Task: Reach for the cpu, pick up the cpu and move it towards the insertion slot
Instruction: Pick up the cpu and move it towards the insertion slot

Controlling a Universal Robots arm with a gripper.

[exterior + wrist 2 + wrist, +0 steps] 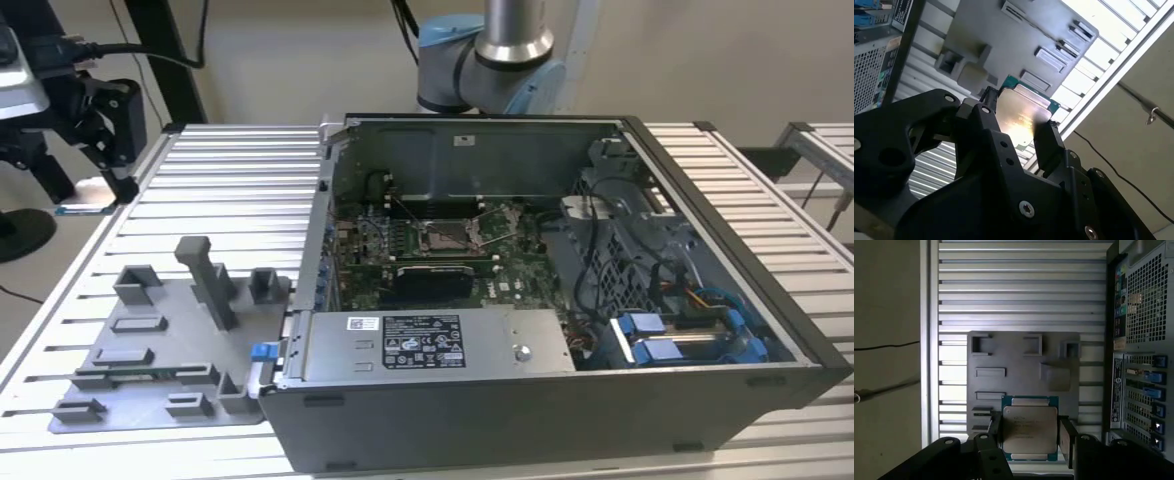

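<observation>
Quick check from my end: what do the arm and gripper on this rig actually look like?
The arm is a silver-grey tube with pale blue joint caps. The gripper is matte black, with angular linked jaws dotted with small silver screw heads.

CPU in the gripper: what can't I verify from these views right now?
Underside of the cpu: faces away in both wrist views.
Its gripped side edges: covered by the fingers of the gripper, both wrist views.
Contacts of the insertion slot: too small in the exterior view.
</observation>
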